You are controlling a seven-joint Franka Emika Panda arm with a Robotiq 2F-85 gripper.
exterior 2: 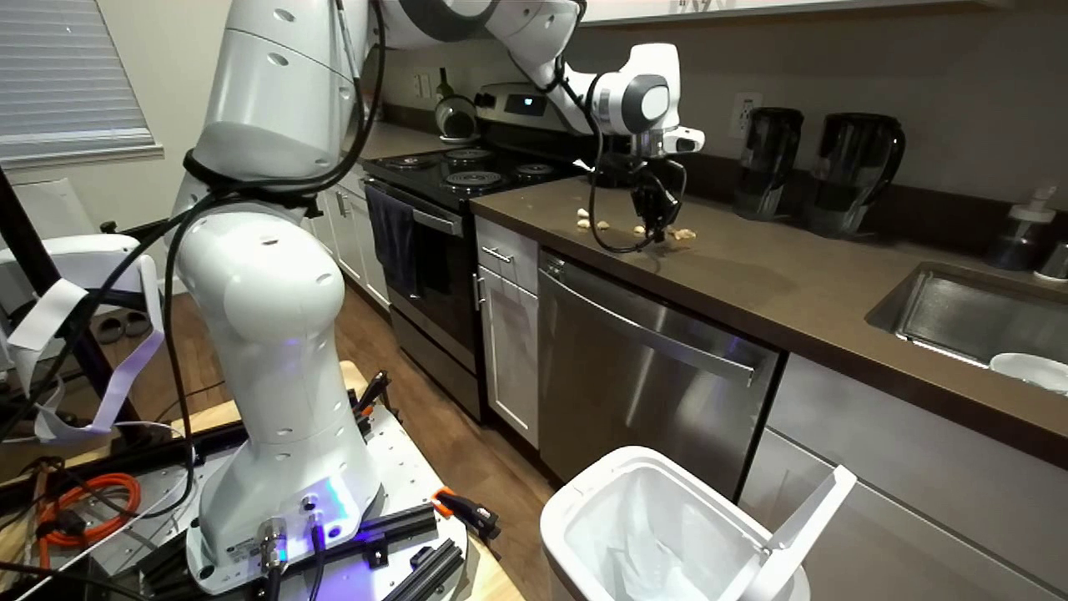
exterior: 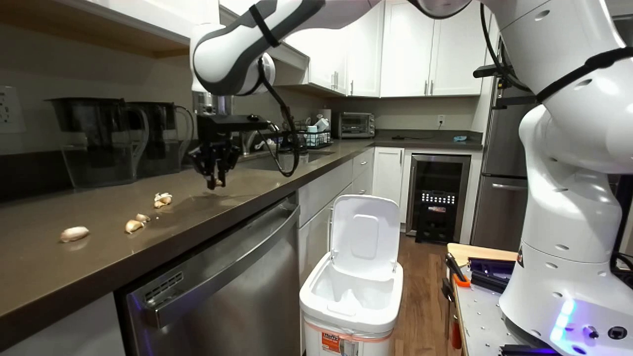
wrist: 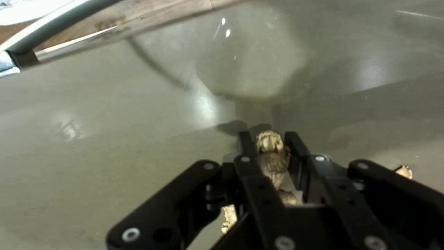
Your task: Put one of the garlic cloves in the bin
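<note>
Nearest the wrist camera, the gripper (wrist: 269, 135) hangs low over a brown kitchen counter (exterior: 29, 262), its two black fingers (wrist: 246, 144) evidently clamped on a garlic clove (wrist: 270, 143) between their tips. The chief risk is a slip: papery skin could slide or tear, dropping the clove onto the counter or the floor (exterior: 425, 282) short of the bin (exterior: 341, 322), which stands open to the right, below counter height. Its raised lid (exterior: 366, 237) — upright at the far side in an exterior view — could swing shut if clipped by a low approach, and the black cable (exterior: 286, 110) looping beside the gripper might snag there. Loose cloves (exterior: 133, 226) lie to the near left, away from that route, while water pitchers (exterior: 96, 148) crowd the counter's left side. The dishwasher (exterior: 247, 306), left of the bin, presents a hard front to avoid on the way down.
</note>
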